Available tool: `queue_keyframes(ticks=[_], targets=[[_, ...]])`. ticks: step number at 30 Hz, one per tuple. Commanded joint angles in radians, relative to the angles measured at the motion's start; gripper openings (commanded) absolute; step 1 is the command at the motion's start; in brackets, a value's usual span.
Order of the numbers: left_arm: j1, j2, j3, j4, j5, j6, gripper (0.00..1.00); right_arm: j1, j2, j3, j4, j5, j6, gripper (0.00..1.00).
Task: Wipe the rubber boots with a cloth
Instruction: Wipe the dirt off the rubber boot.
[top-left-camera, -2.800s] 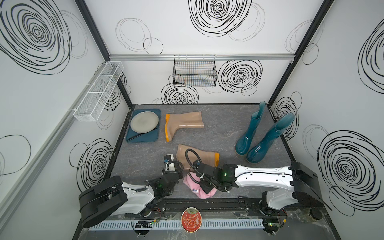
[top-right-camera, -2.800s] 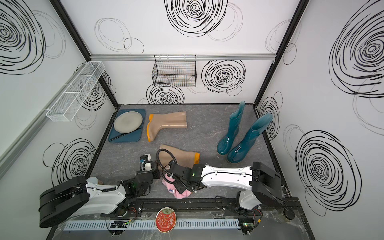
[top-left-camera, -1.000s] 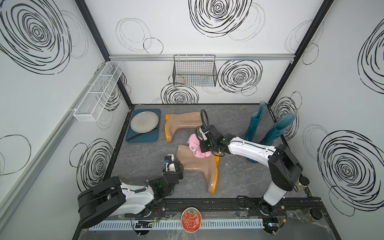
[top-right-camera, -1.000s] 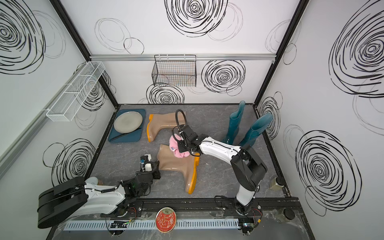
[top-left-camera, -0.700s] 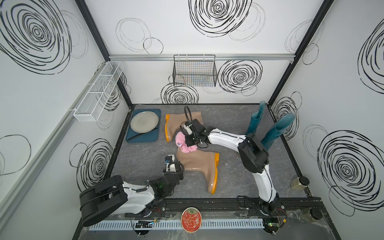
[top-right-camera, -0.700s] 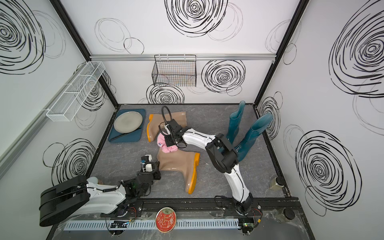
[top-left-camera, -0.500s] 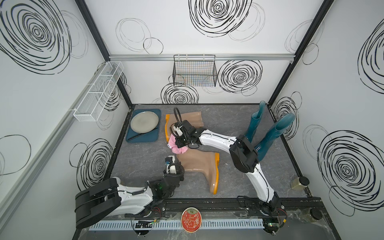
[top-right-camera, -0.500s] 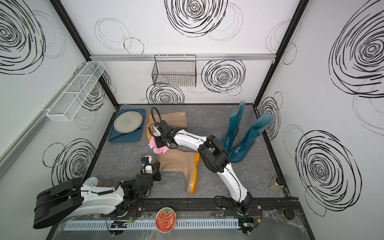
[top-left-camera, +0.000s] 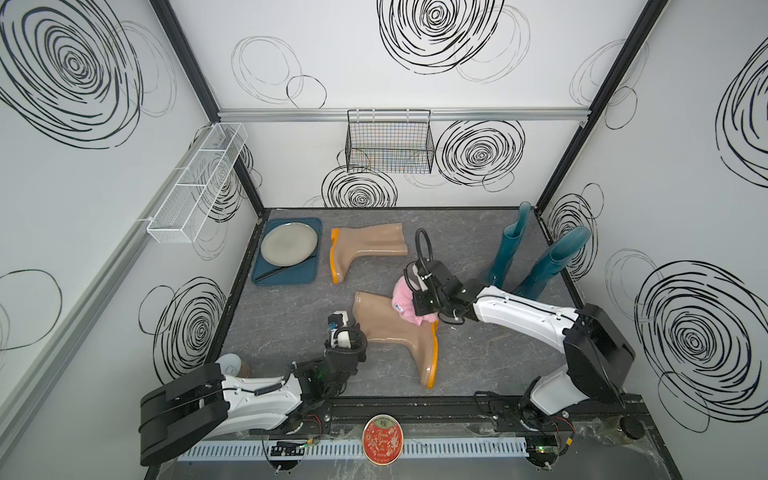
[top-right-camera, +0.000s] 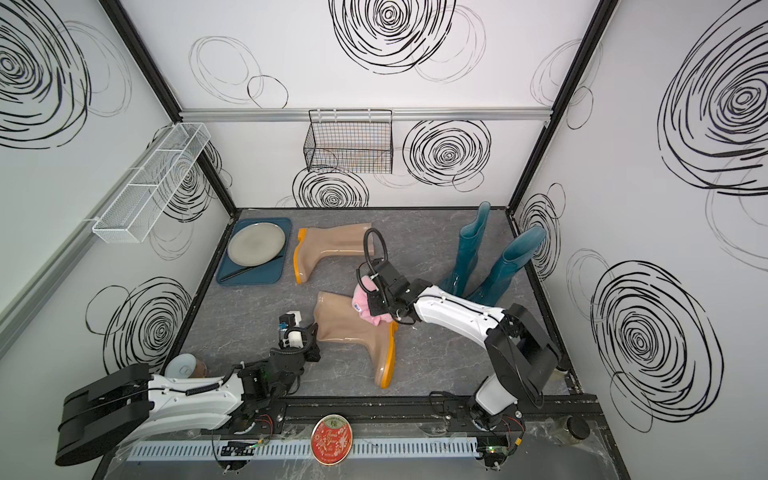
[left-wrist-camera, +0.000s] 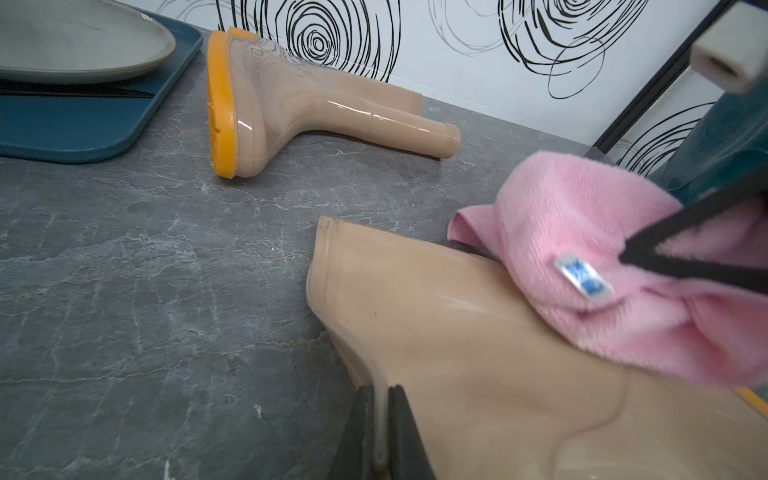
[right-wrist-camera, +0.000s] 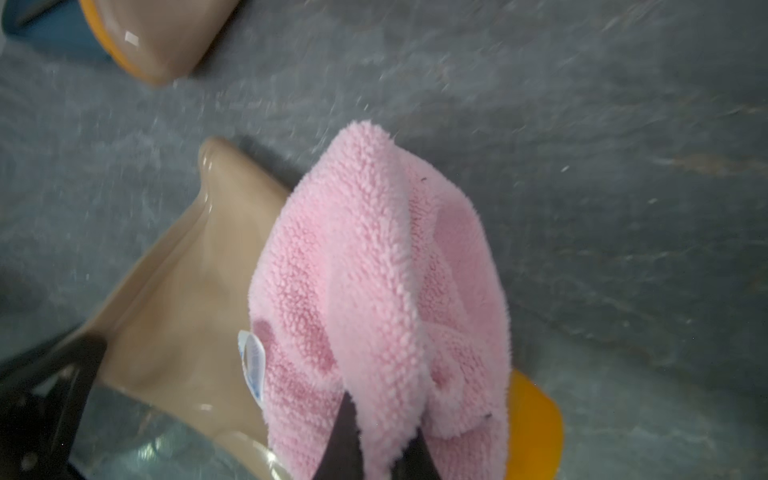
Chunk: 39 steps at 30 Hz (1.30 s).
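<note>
You were mid-wipe on the near tan boot (top-left-camera: 386, 336), which lay on its side. Your left gripper (left-wrist-camera: 379, 415) was pinched onto its top rim, steadying it. Your right gripper (right-wrist-camera: 376, 419) was clamped on the pink cloth (top-left-camera: 404, 302), pressed against the ankle. Next, I'd judge, you needed a stroke along the shaft, then the other tan boot (top-left-camera: 368, 245) and the two teal boots (top-left-camera: 557, 257).

- near beige boot (top-left-camera: 395, 332) gleaming glossy, smooth, translucent rubber
- far beige boot (top-left-camera: 365, 245) showing same sheen
- teal boots (top-left-camera: 509, 245) shining glossy
- pink cloth (top-left-camera: 405, 301) looking fluffy, looped terry
- tabletop (top-left-camera: 291, 324) appearing matt, stone-veined
- blue tray (top-left-camera: 299, 277) looking smooth plastic
- grey plate (top-left-camera: 289, 244) matt
- wire basket (top-left-camera: 388, 145) showing black metal
</note>
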Motion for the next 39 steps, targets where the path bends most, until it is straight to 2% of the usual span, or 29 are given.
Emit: queue_keyframes(ticks=[1,3,5,7,11,13,15,18,23,26,30,32,34,39], targets=[[-0.003,-0.026,-0.045,0.018,-0.028,-0.014,0.00,0.111,-0.047,-0.064,-0.045,0.009,0.021,0.00],[-0.002,-0.038,-0.047,0.013,-0.036,-0.021,0.00,0.169,-0.055,-0.089,-0.004,-0.051,0.003,0.00],[-0.002,-0.043,-0.047,0.011,-0.042,-0.022,0.00,0.169,-0.041,-0.089,-0.001,-0.052,0.012,0.00],[0.000,-0.043,-0.040,0.003,-0.039,-0.015,0.00,0.108,-0.025,-0.084,-0.007,-0.048,0.012,0.00],[0.000,-0.032,-0.034,-0.001,-0.028,-0.010,0.00,-0.116,0.004,-0.081,0.026,-0.097,0.003,0.00],[0.000,-0.028,-0.033,-0.003,-0.027,-0.012,0.00,-0.170,0.034,-0.054,0.007,-0.105,-0.021,0.00],[-0.001,-0.028,-0.033,-0.001,-0.026,-0.017,0.00,-0.119,0.058,-0.015,-0.057,-0.040,-0.051,0.00],[0.000,-0.033,-0.033,-0.005,-0.030,-0.019,0.00,0.049,0.041,-0.033,-0.105,0.049,-0.051,0.00],[0.005,-0.036,-0.040,0.006,-0.030,-0.019,0.00,0.240,-0.084,-0.114,-0.152,0.056,0.035,0.00],[0.017,-0.008,-0.029,0.027,-0.011,0.000,0.00,0.281,-0.138,-0.121,-0.209,0.034,0.054,0.00],[0.035,0.035,-0.013,0.060,0.012,0.019,0.00,0.276,-0.143,-0.092,-0.275,0.003,0.018,0.00],[0.035,0.041,-0.008,0.063,0.013,0.025,0.00,0.258,-0.123,-0.062,-0.307,-0.029,-0.032,0.00],[0.035,0.044,-0.010,0.075,0.011,0.025,0.00,0.217,-0.100,-0.032,-0.322,-0.008,-0.058,0.00],[0.031,0.058,-0.007,0.088,0.021,0.025,0.00,-0.024,-0.039,0.017,-0.208,-0.092,-0.116,0.00]])
